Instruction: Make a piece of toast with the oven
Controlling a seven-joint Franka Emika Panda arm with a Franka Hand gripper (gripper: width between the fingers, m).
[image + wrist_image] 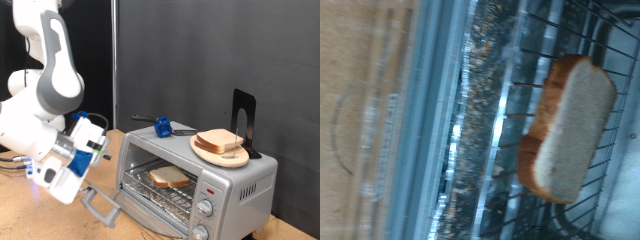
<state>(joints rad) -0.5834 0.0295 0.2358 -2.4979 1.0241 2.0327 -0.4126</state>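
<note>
My gripper [88, 150] hangs at about 9 o'clock from the oven [195, 175], low by the handle of its dropped door [100, 205], likely so the opening is clear; I cannot tell whether its fingers are spread or closed, and nothing shows between them. Past the door, a piece of toast [570, 130] lies flat on the wire rack [515, 80] inside, placed there to be heated. Farther on, at about 1 o'clock, more slices [221, 142] sit stacked on a wooden plate [205, 154] on the oven's top.
</note>
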